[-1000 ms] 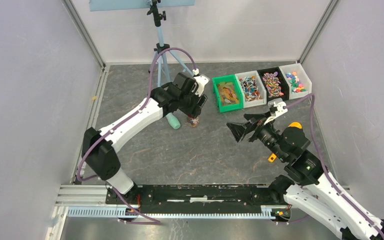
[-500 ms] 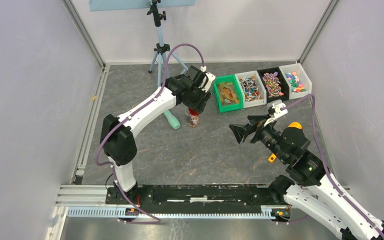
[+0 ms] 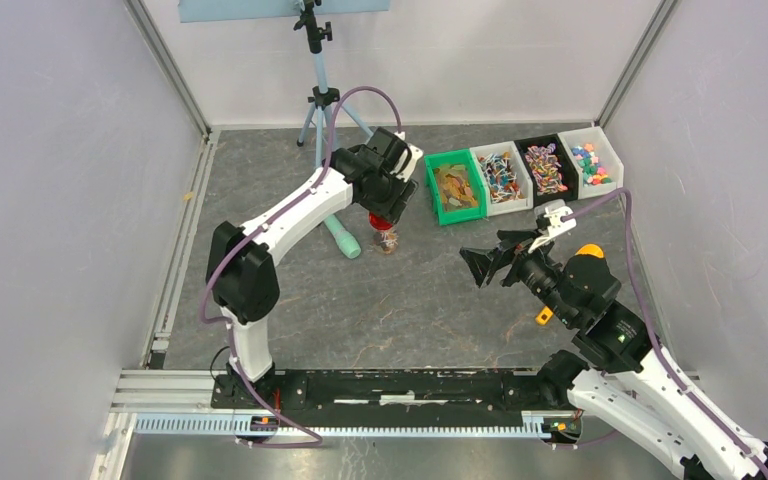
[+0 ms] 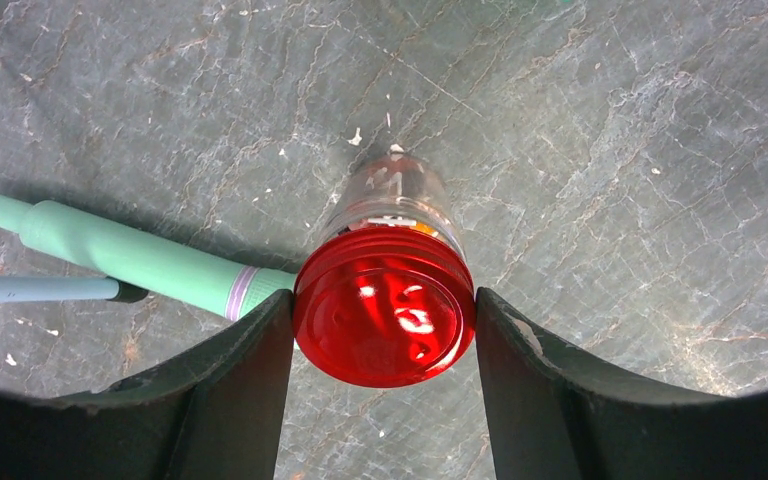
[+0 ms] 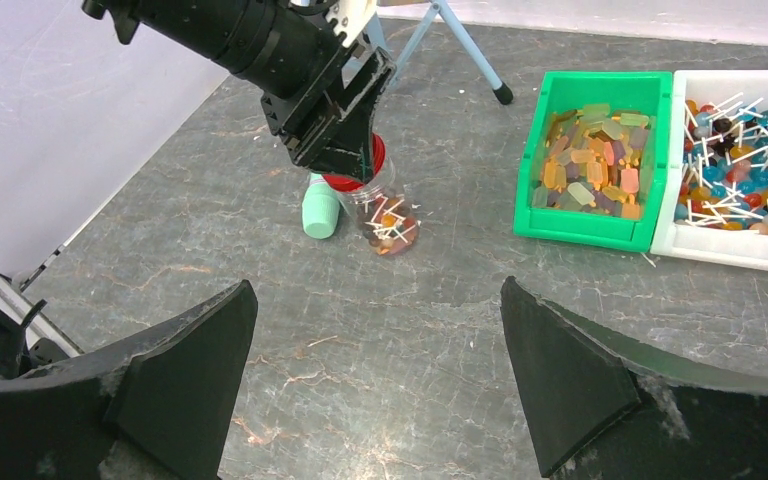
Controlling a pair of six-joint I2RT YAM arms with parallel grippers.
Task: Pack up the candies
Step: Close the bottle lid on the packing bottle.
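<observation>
My left gripper (image 3: 385,213) is shut on the red round lid (image 4: 384,305), with one finger against each side. The lid sits at the mouth of a clear jar (image 4: 392,195) standing on the table (image 3: 388,240). Mixed candies (image 5: 390,226) fill the jar's lower part. More candies lie in four bins at the back right: a green one (image 3: 457,187), a white one (image 3: 500,176), a black one (image 3: 545,168) and another white one (image 3: 590,162). My right gripper (image 3: 485,263) is open and empty, to the right of the jar, and it hovers over bare table (image 5: 376,286).
A mint-green cylinder (image 3: 345,240) lies just left of the jar, close to my left fingers (image 4: 140,258). A tripod (image 3: 320,105) stands at the back behind my left arm. An orange tool (image 3: 590,251) sits behind my right arm.
My left elbow has moved right, but the gripper still sits over the jar with the red lid in it. The right arm has barely moved.
</observation>
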